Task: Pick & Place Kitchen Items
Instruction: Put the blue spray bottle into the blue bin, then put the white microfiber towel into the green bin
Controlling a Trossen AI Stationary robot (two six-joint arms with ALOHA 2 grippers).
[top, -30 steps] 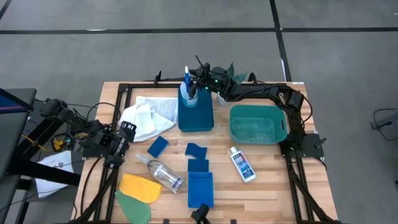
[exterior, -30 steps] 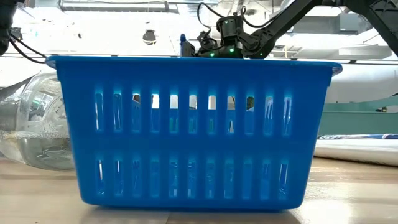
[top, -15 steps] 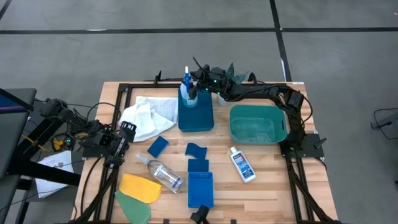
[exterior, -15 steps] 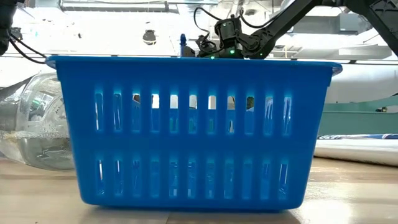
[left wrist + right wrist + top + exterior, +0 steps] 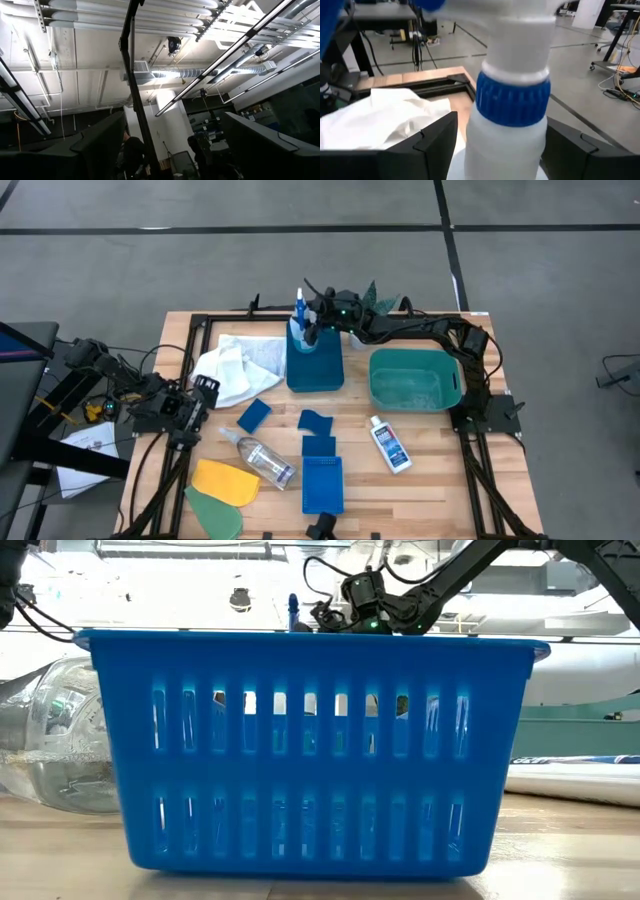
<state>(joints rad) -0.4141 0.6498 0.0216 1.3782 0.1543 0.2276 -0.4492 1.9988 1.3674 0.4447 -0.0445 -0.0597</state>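
Observation:
A white spray bottle [image 5: 299, 315] with a blue collar and trigger stands upright in the deep blue tray [image 5: 338, 368] at the table's far middle. My right gripper [image 5: 312, 322] reaches it from the right and is part open around it; the right wrist view shows the bottle [image 5: 512, 100] between the two dark fingers. My left gripper [image 5: 205, 387] waits open at the table's left edge, facing up at the ceiling. On the table lie a white cloth [image 5: 235, 365], blue sponges [image 5: 254, 415], a clear bottle [image 5: 258, 455], a white labelled bottle [image 5: 388, 444], and yellow [image 5: 225, 480] and green [image 5: 215, 512] cloths. My right gripper has the spray bottle's white shoulder [image 5: 485, 145], just below the blue collar, between its two fingers, one on each side. The fingers come nearly level from the table's right. The bottle stands upright in the blue tray.
A teal tub [image 5: 415, 378] sits right of the blue tray, and a small green plant [image 5: 378, 298] stands behind my right arm. A slotted blue basket [image 5: 322, 485] stands at the near edge and fills the low view [image 5: 310, 750].
My right gripper has tipped slightly while staying at the bottle above the blue tray. The bottle's head has stayed in about the same place.

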